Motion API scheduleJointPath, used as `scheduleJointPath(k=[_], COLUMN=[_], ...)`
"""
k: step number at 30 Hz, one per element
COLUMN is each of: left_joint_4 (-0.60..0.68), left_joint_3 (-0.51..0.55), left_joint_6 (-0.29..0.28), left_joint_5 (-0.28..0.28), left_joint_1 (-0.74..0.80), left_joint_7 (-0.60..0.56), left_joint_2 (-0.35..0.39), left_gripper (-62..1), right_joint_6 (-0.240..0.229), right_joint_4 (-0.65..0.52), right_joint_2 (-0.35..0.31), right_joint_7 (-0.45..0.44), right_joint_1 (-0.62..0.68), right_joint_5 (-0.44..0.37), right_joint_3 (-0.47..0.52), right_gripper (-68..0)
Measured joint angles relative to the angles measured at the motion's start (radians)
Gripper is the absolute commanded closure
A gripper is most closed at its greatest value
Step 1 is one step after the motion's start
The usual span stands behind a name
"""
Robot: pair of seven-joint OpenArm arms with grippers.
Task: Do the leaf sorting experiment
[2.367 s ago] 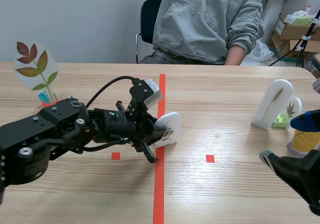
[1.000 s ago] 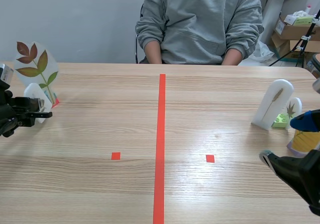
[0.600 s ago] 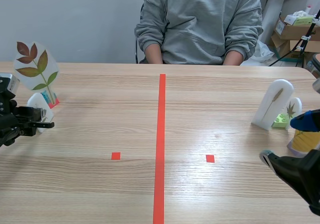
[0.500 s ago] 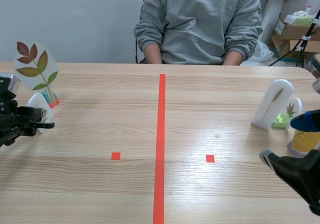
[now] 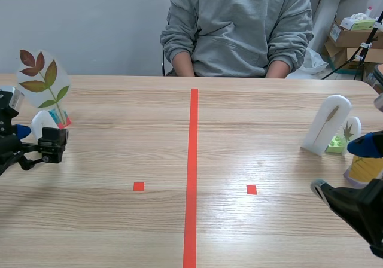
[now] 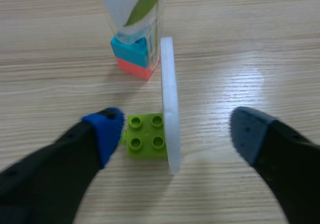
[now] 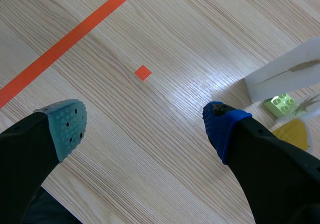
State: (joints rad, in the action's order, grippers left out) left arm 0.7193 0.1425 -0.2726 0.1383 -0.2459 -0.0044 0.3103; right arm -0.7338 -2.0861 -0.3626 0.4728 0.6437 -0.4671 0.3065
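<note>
A small white leaf card [image 6: 168,99] on a green brick [image 6: 146,141] stands upright on the table between the fingers of my left gripper [image 6: 176,131], which is open. The blue pad is close beside the brick and the other finger stands well apart. Just ahead is a tall clear card with red and green leaves [image 5: 42,76] on a blue-and-red brick [image 6: 134,58]. In the scene view my left gripper [image 5: 37,139] is at the far left, around the small card [image 5: 42,124]. My right gripper [image 7: 144,125] hangs open over bare table at the near right.
At the right stand a tall white leaf card [image 5: 327,123], a green brick [image 5: 336,143], a small card with a dark leaf [image 5: 352,128] and a yellow leaf card [image 7: 292,133]. A person [image 5: 239,23] sits across the table. An orange-red tape line [image 5: 191,172] runs down the middle.
My left gripper carried the small white card from the centre line to the far left, set it beside the tall leaf card and has now opened, letting it go. The right arm has not moved.
</note>
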Motion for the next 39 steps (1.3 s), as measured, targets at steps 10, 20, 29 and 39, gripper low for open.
scheduleJointPath(k=[10,20,29,39], left_joint_4=[0.241,0.818,1.087,1.235], left_joint_3=[0.0,0.001,0.001,0.001], left_joint_6=[-0.074,-0.2,-0.254,-0.269], left_joint_5=[0.013,0.124,0.22,0.237], left_joint_1=[0.186,0.582,0.884,1.035], left_joint_7=[-0.037,0.015,0.035,0.079], left_joint_2=[0.032,0.161,0.185,0.189], left_gripper=[-62.3,-62.3,-62.3,-62.3], right_joint_6=[0.0,0.0,-0.001,-0.001], right_joint_4=[0.0,0.0,0.0,0.0], right_joint_2=[0.0,0.0,-0.001,-0.026], right_joint_7=[0.0,0.0,-0.004,-0.013], right_joint_1=[0.0,0.0,0.0,0.016], right_joint_5=[-0.001,-0.001,0.011,-0.024], right_joint_3=[0.0,0.0,0.0,0.0], right_gripper=[-47.7,-47.7,-52.7,-52.7])
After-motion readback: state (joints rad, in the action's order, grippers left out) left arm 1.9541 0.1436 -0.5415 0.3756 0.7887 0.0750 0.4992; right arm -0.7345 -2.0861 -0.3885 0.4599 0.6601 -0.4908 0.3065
